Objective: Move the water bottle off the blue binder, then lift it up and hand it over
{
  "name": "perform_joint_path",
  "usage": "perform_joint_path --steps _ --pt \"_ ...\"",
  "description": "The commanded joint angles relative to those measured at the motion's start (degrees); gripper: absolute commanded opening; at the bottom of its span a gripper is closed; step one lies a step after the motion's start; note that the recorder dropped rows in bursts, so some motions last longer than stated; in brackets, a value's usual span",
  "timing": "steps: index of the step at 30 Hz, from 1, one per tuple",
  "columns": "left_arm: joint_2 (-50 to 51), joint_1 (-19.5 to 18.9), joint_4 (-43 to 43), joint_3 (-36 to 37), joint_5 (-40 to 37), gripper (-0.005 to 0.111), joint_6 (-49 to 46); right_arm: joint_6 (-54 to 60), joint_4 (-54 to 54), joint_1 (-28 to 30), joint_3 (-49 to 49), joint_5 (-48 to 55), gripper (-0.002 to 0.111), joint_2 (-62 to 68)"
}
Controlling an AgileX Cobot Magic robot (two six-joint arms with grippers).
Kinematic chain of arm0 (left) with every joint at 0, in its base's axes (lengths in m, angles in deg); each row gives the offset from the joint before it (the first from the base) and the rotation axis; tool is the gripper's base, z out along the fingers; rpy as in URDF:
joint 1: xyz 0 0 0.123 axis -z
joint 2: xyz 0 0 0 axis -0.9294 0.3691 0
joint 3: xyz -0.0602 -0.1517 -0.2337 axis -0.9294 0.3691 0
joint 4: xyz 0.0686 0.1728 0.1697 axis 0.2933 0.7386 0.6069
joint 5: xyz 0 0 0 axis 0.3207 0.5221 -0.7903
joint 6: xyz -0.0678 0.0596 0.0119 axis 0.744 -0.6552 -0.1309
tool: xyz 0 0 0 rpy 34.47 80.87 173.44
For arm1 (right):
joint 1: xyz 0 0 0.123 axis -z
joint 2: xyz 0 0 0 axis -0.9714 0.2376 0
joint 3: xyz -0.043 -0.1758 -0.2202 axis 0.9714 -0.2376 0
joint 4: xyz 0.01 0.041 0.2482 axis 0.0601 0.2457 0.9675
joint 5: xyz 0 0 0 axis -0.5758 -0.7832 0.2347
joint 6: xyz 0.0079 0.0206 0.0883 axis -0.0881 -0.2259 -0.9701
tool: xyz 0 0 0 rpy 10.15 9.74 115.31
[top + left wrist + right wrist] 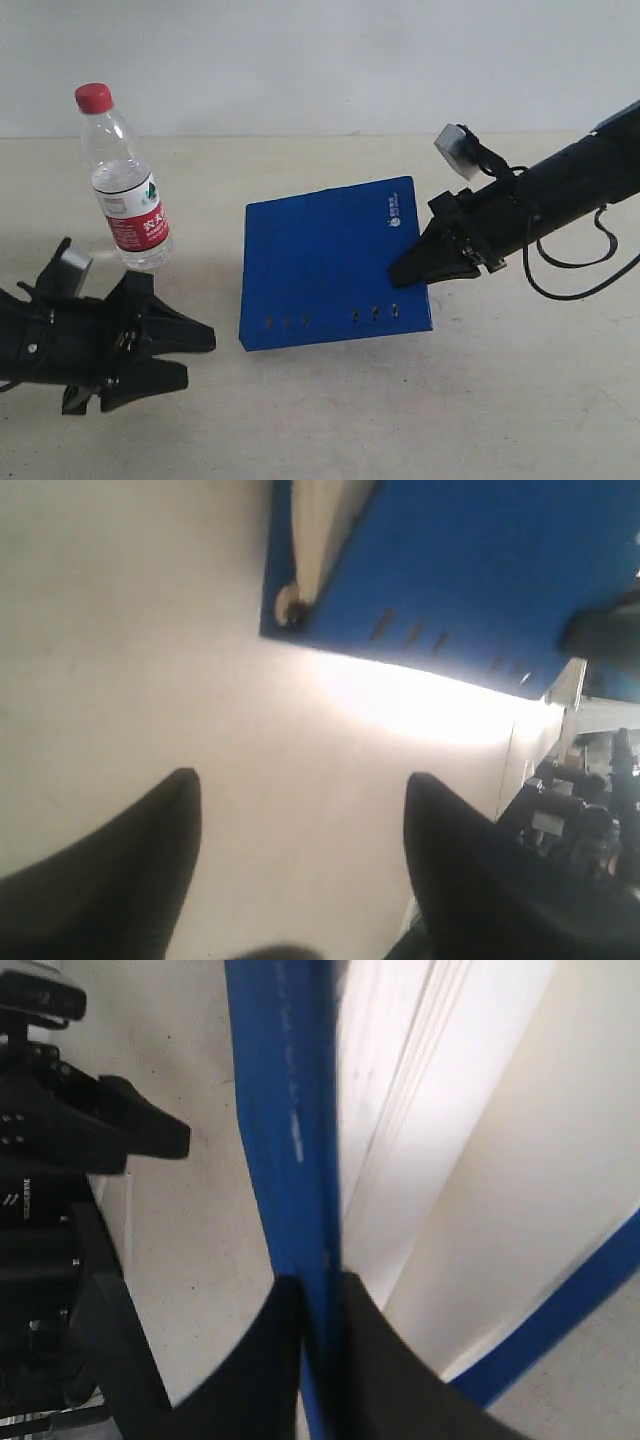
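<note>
The water bottle (125,190), clear with a red cap and a red label, stands on the table left of the blue binder (325,260), apart from it and leaning slightly. My left gripper (200,356) hovers low in front of the bottle, jaws part open with only bare table between them (300,785); the bottle is out of the left wrist view. My right gripper (395,277) is shut on the binder's right edge. In the right wrist view its fingers pinch the blue cover (290,1110), and white pages (400,1160) show beside it.
The binder's near edge with small slots (450,570) lies beyond the left jaws, one corner showing a metal ring. The left arm (60,1120) shows dark across the table in the right wrist view. A pale wall rises behind the beige table (500,400).
</note>
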State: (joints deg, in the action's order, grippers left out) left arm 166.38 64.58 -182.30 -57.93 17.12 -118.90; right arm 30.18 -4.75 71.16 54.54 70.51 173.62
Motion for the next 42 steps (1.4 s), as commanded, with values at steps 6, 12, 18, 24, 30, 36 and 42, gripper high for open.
perform_joint_path --steps 6,12,18,24,30,36,42 --pt "-0.5 1.7 -1.6 2.1 -8.6 0.056 -1.0 -7.3 -4.5 -6.9 0.1 1.4 0.004 -1.4" --pt "-0.5 1.8 -1.6 2.2 -8.8 0.056 -1.2 -7.4 -13.2 -15.1 0.1 1.4 0.051 -1.4" --pt "-0.5 1.8 -1.6 2.2 -8.6 0.056 -1.2 -10.4 -14.8 -18.8 0.2 1.4 0.063 -1.4" --pt "-0.5 1.8 -1.6 2.2 -3.8 0.056 -0.4 -26.5 -33.7 -18.7 4.1 1.4 0.063 -2.6" --pt "-0.5 1.8 -1.6 2.2 -3.9 0.056 -0.4 -36.1 -57.6 -18.7 8.8 1.4 0.063 -3.8" --pt "-0.5 1.8 -1.6 2.2 1.0 0.056 2.0 -37.3 -50.6 -18.8 10.9 -16.7 0.063 -3.8" --pt "-0.5 1.8 -1.6 2.0 2.5 0.056 5.1 -39.0 -42.9 -18.8 10.9 -27.0 0.053 -3.8"
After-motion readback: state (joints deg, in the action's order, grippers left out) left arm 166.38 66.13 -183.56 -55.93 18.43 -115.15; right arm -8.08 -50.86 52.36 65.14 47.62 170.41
